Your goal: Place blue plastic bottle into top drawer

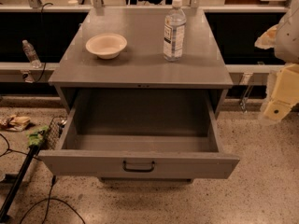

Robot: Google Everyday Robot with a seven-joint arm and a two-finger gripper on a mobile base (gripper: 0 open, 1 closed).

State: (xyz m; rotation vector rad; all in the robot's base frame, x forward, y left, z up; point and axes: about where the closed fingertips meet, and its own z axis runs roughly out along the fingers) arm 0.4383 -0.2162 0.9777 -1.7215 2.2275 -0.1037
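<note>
The blue plastic bottle (174,30), clear with a white cap and a white-bluish label, stands upright on the grey cabinet top (140,66), right of centre. The top drawer (84,162) is pulled wide open below it, and nothing shows inside. Its front panel has a small dark handle (138,166) at centre. My gripper (279,97), pale yellow and white, hangs at the right edge of the view. It is beside the cabinet, off its right side, and well apart from the bottle.
A cream bowl (106,45) sits on the cabinet top to the left of the bottle. A small slim clear bottle (31,53) stands on a ledge at far left. A black pole (18,181), cables and litter lie on the speckled floor at lower left.
</note>
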